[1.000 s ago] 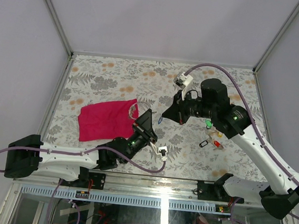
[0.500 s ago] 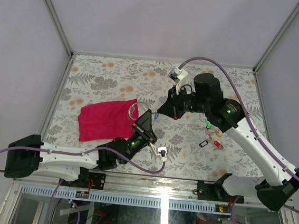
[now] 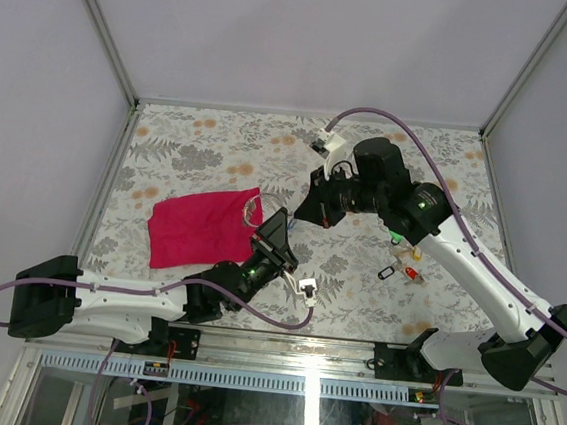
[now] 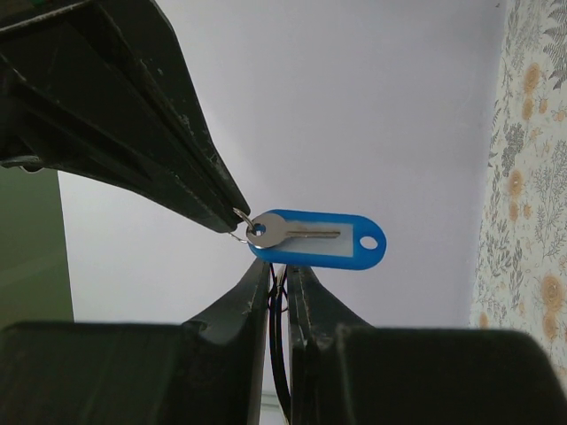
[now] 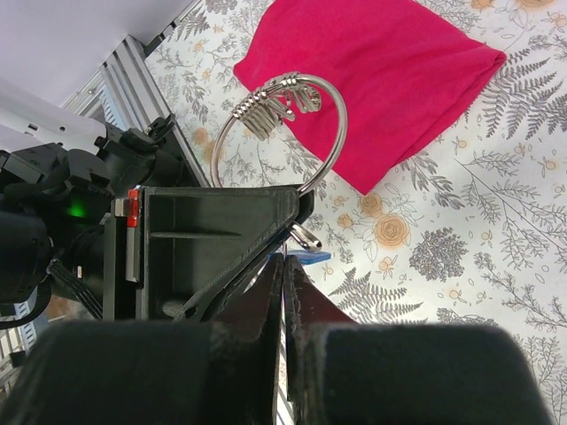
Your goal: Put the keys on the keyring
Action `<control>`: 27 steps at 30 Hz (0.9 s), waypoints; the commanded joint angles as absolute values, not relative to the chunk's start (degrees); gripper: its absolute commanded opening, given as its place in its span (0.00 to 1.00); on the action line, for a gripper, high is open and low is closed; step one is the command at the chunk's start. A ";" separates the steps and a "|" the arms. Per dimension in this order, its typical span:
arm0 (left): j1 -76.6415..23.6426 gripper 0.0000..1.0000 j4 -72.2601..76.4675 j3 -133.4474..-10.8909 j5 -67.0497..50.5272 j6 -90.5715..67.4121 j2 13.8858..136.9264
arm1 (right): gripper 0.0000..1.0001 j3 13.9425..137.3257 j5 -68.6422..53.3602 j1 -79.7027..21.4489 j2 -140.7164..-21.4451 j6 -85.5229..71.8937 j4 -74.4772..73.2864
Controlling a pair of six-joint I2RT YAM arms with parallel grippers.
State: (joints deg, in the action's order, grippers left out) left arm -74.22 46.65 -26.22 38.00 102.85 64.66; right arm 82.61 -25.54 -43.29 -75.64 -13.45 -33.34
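Fingers (image 4: 252, 305) of L gripper (image 4: 279, 274) pinched on keyring (image 5: 263, 113), R gripper (image 5: 283, 258) nips blue key (image 4: 310, 237) by its end; approach off-line & you'll knock it loose

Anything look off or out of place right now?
Nothing stands out. The left gripper grips the keyring near the magenta cloth, the right gripper holds the blue-tagged key beside it, and the other keys lie together on the table.

The table (image 3: 220, 141) has a flower-pattern surface. On it lies 1 magenta cloth (image 3: 197, 226) at the left; the keys (image 3: 413, 274) with coloured tags lie close together, at the right.
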 commanded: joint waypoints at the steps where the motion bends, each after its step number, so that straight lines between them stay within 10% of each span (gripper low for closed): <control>1: -74.52 0.00 51.37 -25.95 39.11 105.08 64.14 | 0.00 85.98 -24.07 -43.90 -76.49 -14.79 -33.63; 27: -74.52 0.00 50.28 -26.02 39.37 105.42 64.31 | 0.00 90.92 -20.60 -44.91 -81.00 -16.44 -39.56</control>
